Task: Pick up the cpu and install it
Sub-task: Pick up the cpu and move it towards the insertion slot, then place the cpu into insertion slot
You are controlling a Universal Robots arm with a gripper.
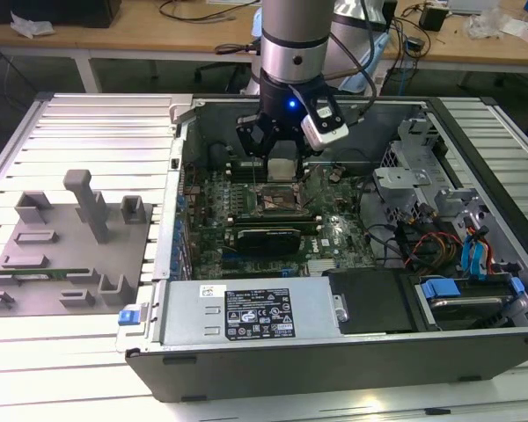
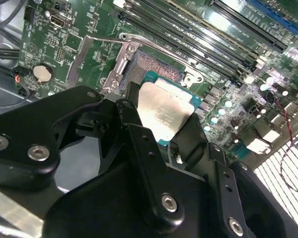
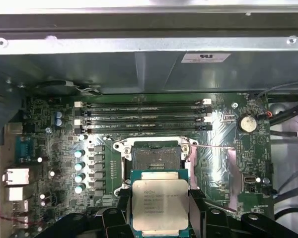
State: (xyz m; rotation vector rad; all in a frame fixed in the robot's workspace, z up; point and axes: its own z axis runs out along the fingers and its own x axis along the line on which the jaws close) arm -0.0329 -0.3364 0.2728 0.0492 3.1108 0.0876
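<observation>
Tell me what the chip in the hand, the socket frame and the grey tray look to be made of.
Chip: pale metal top with a dull satin sheen, on a green board edge; the hand grips its sides.
Socket frame: bare bright metal, going by its glints.
Tray: matte grey, no shine, probably plastic.

Print stands on the power supply label (image 1: 258, 314), the chassis wall sticker (image 3: 205, 58) and the cpu (image 3: 160, 205) lid; none can be read in full.

socket (image 3: 155, 157) open and bare below cpu (image 3: 160, 206), memory slots (image 3: 144, 116) just beside, case wall (image 3: 139, 74) beyond
</observation>
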